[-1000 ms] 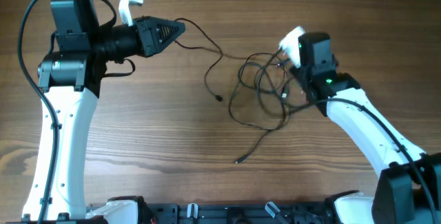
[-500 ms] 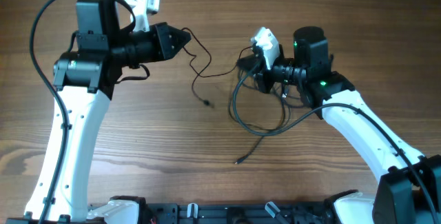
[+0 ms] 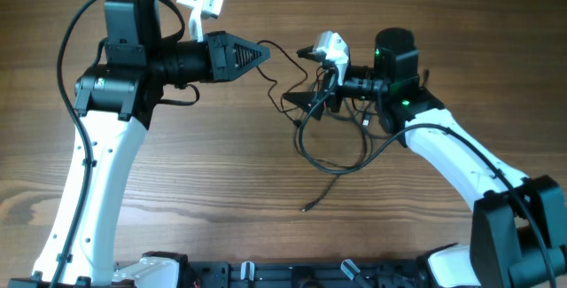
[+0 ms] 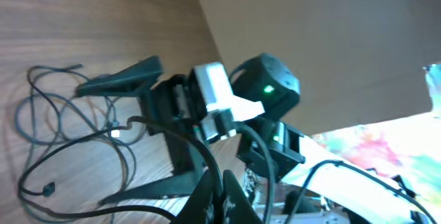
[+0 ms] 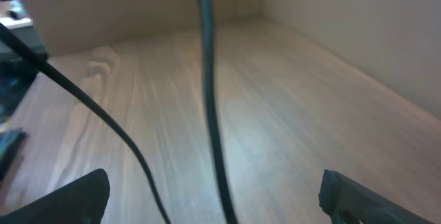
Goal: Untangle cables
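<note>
Right of the table's (image 3: 177, 190) middle and nearer its far edge than its near one, the cables (image 3: 330, 170) lie as a loose knot of thin black loops, part flat on the wood and part lifted off it. One loose plug (image 3: 306, 206) trails out of the knot toward the near edge and rests on the bare wood by itself. The left gripper (image 3: 263, 55) reaches in from the left edge with its jaws pinched narrow on a single strand (image 3: 282, 55), which runs from its tip across to the knot. Its own camera shows the closed tips (image 4: 222, 189) at the bottom of the view, with that strand (image 4: 172, 136) arching up and away from them above the table. The right gripper (image 3: 306, 77) points toward the left edge, directly facing the left one, and its jaws stand wide apart. From the left wrist view the right gripper (image 4: 131, 138) shows one finger (image 4: 117, 83) high and the other low, with lifted cords passing through the gap. The right wrist view agrees: the right gripper (image 5: 213, 196) has a fingertip (image 5: 76, 196) in each lower corner, and a dark cord (image 5: 207, 79) hangs blurred straight down between them. Whether that cord touches either pad cannot be told. The two grippers are near each other but apart.
</note>
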